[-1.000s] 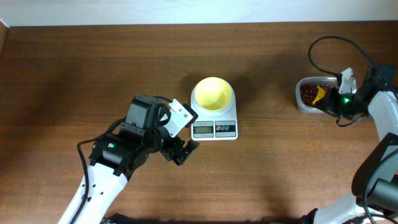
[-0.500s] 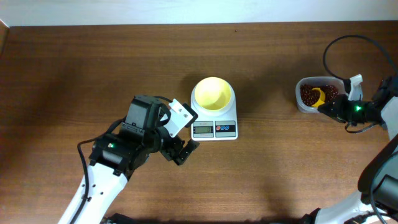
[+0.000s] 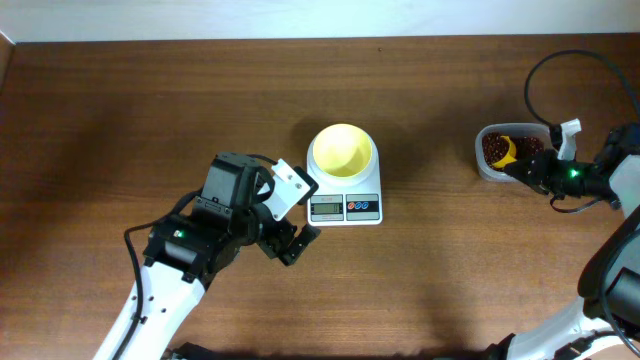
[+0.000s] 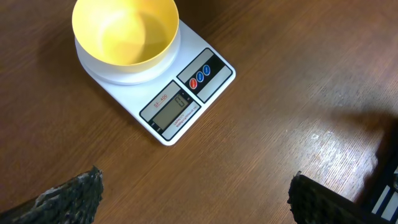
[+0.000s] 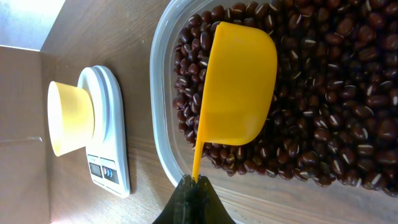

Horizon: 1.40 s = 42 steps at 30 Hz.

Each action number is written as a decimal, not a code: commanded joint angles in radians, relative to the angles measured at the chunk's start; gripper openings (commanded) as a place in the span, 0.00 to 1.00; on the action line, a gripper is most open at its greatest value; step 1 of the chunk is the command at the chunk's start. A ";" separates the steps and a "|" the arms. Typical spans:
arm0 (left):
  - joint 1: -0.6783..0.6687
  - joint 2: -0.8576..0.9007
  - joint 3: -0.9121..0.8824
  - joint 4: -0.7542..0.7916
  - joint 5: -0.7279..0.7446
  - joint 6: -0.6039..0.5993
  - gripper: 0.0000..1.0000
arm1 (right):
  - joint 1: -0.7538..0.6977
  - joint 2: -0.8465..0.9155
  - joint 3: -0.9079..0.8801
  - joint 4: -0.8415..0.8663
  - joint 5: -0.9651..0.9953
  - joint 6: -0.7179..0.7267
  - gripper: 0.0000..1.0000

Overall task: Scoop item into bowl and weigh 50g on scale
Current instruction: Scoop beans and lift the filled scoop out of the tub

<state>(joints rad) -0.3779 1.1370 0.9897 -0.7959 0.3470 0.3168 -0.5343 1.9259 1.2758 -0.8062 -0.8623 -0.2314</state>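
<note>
The pale-yellow bowl [image 3: 342, 150] stands empty on the white scale [image 3: 345, 206] at the table's middle; both show in the left wrist view, bowl [image 4: 125, 31] and scale [image 4: 180, 102], and in the right wrist view, bowl [image 5: 65, 118] and scale [image 5: 109, 155]. My left gripper [image 3: 297, 243] is open and empty just left of the scale's front. My right gripper [image 3: 524, 170] is shut on the handle of a small yellow scoop [image 5: 236, 87], whose cup lies on its side on the reddish-brown beans [image 5: 329, 93] in the clear tub [image 3: 511, 150].
The clear tub's rim [image 5: 163, 143] curves between the scoop and the scale. A black cable [image 3: 560, 65] loops above the right arm at the far right. Bare brown wood lies between the scale and the tub.
My right gripper has shifted with the scoop over the tub, moving slightly back toward the beans. The left arm has not moved.
</note>
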 commanded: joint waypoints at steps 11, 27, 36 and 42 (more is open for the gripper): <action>-0.002 -0.013 -0.007 0.002 -0.003 -0.006 0.99 | -0.125 0.018 -0.010 0.006 -0.203 0.003 0.04; -0.002 -0.013 -0.007 0.002 -0.003 -0.006 0.99 | -0.198 0.018 -0.010 -0.016 -0.367 0.002 0.04; -0.002 -0.013 -0.007 0.002 -0.003 -0.006 0.99 | -0.200 0.018 -0.010 -0.030 -0.581 0.003 0.04; -0.002 -0.013 -0.007 0.002 -0.003 -0.006 0.99 | -0.198 0.018 -0.010 -0.053 -0.686 0.003 0.04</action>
<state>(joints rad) -0.3779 1.1370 0.9897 -0.7959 0.3470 0.3168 -0.7269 1.9350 1.2720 -0.8558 -1.4506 -0.2165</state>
